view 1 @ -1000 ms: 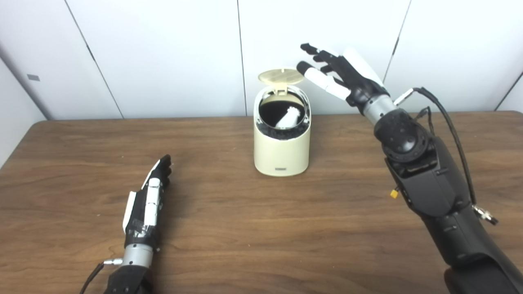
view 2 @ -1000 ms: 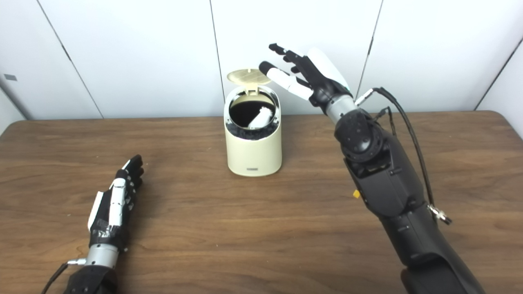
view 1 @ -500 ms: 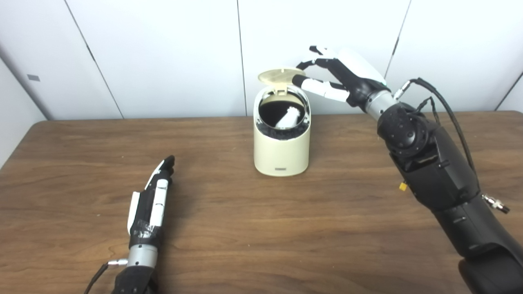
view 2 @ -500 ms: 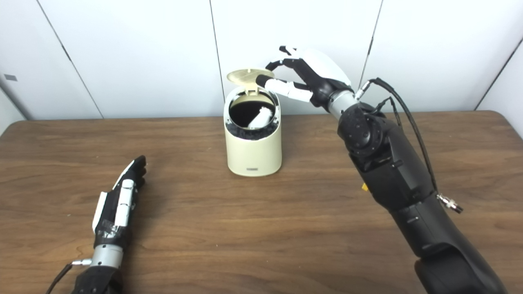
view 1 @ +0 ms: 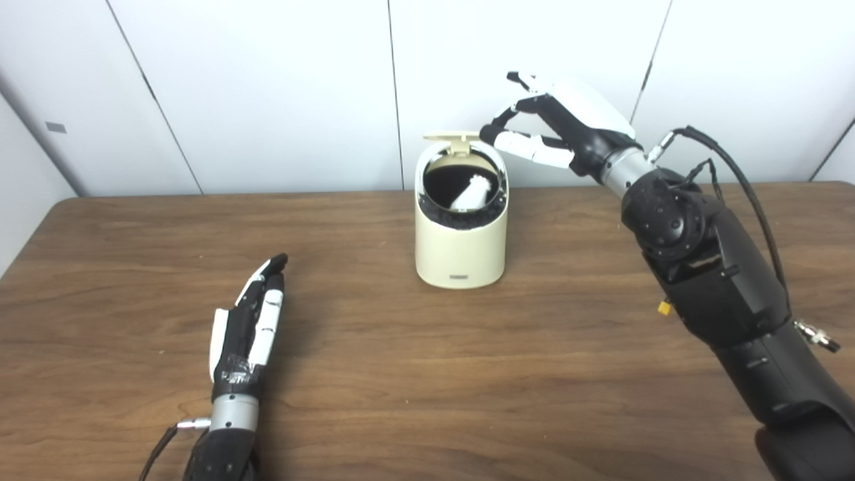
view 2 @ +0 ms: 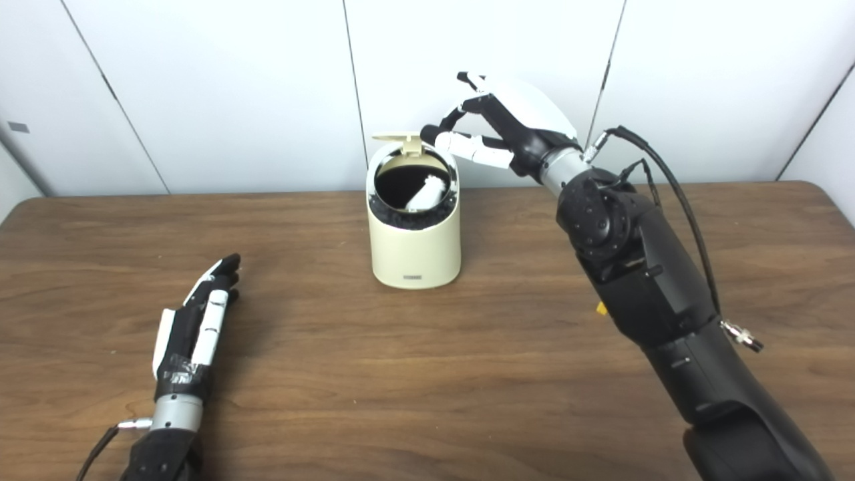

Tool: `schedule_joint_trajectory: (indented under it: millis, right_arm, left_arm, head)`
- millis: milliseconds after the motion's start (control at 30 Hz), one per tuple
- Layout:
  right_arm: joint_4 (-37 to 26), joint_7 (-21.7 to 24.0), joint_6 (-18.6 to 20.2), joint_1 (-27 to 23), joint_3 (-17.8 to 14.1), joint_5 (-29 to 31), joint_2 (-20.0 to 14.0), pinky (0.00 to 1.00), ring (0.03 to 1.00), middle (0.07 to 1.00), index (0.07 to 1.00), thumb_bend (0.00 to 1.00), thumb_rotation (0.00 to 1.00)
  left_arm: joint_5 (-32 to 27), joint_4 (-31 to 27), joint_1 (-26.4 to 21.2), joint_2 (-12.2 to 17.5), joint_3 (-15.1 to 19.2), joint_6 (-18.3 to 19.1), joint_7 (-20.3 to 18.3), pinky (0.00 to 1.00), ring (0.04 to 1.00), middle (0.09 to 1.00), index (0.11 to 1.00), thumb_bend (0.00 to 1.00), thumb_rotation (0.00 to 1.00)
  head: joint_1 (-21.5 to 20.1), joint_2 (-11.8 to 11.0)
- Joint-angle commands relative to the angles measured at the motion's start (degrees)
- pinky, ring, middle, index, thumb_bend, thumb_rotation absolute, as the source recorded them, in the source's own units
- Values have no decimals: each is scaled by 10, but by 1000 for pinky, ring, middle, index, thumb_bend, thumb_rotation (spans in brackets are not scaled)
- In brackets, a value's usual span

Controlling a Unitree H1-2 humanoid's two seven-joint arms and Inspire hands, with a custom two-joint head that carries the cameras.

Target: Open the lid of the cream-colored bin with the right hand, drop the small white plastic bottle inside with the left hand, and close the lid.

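Observation:
The cream-colored bin (view 1: 459, 247) stands at the table's back middle. Its lid (view 1: 451, 136) is tipped forward over the opening and shows edge-on, hinged at the back. The small white bottle (view 1: 471, 192) lies tilted inside the bin on the black liner. My right hand (view 1: 561, 123) is raised behind and to the right of the bin, its fingers curled, its thumb tip touching the lid's right edge. It holds nothing. My left hand (view 1: 250, 324) is held above the table at front left, open and empty, far from the bin.
The brown wooden table (view 1: 401, 374) spreads wide around the bin. White wall panels (view 1: 267, 93) stand close behind it. A black cable (view 1: 748, 194) loops along my right forearm.
The lid has swung from upright down towards the opening. My right hand curled its fingers and lowered with the lid. My left hand has moved slightly and closed a little.

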Motion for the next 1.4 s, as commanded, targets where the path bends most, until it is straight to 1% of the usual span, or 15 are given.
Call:
schedule_joint_trajectory:
  millis: [0, 267, 367, 500, 600, 733, 767, 833, 933, 1067, 1200, 1233, 1367]
  right_arm:
    - [-26, -1, -16, -19, -5, -6, -8, 995, 1000, 978, 620, 517, 1000]
    - [-61, 25, -12, -7, 0, -16, -6, 955, 1000, 996, 637, 545, 1000]
    - [-67, 31, -23, 0, 7, -22, -7, 931, 1000, 997, 657, 561, 1000]
    - [-74, 42, -30, 8, 17, -29, -7, 985, 1000, 994, 697, 564, 1000]
    - [-78, 50, -32, 12, 24, -36, -5, 999, 1000, 990, 706, 562, 1000]
    - [-81, 59, -27, 19, 28, -45, 0, 1000, 1000, 984, 699, 554, 1000]
    - [-81, 61, -26, 21, 29, -49, 1, 1000, 1000, 983, 698, 549, 1000]
    - [-76, 63, -30, 24, 32, -54, 1, 1000, 1000, 981, 698, 551, 1000]
    - [-70, 63, -34, 31, 36, -61, 2, 1000, 1000, 978, 710, 556, 1000]
    - [-63, 56, -46, 41, 37, -62, 3, 1000, 1000, 971, 711, 557, 1000]
    - [-71, 59, -52, 48, 38, -63, 0, 1000, 1000, 978, 716, 549, 1000]
    - [-73, 60, -53, 49, 39, -64, -2, 1000, 1000, 978, 715, 542, 1000]
    - [-83, 62, -57, 58, 38, -72, -5, 1000, 1000, 984, 713, 532, 982]
  left_arm:
    - [5, 31, 8, -2, -6, -6, 2, 901, 915, 916, 873, 478, 880]
    - [-1, 31, 7, -7, -5, 1, 0, 922, 921, 918, 873, 475, 860]
    - [-1, 32, 7, -6, -5, -1, 0, 915, 918, 917, 872, 466, 857]
    - [3, 30, 8, -6, -7, 2, 1, 917, 913, 909, 861, 483, 856]
    - [0, 30, 7, -7, -6, -3, 0, 921, 916, 911, 863, 473, 845]
    - [1, 30, 6, -9, -6, -1, 2, 912, 913, 907, 859, 474, 833]
    - [3, 29, 6, -9, -7, 1, 3, 913, 914, 908, 858, 476, 845]
    - [8, 26, 8, -9, -8, 2, 5, 913, 912, 906, 853, 493, 861]
    - [7, 21, 10, -12, -8, 4, 5, 909, 909, 901, 850, 474, 873]
    - [7, 17, 12, -13, -7, 4, 6, 903, 909, 903, 852, 467, 859]
    - [-1, 9, 15, -16, -5, 10, 4, 914, 918, 911, 858, 459, 853]
    - [0, 9, 15, -16, -5, 10, 5, 939, 924, 913, 856, 467, 853]
    - [0, 6, 16, -17, -5, 16, 5, 920, 915, 905, 850, 480, 847]
  head:
    - [0, 0]
    - [1, 2]
    - [1, 3]
    - [2, 4]
    - [3, 4]
    - [6, 5]
    - [7, 5]
    - [9, 5]
    - [11, 6]
    - [13, 8]
    - [16, 12]
    - [16, 12]
    - [21, 13]
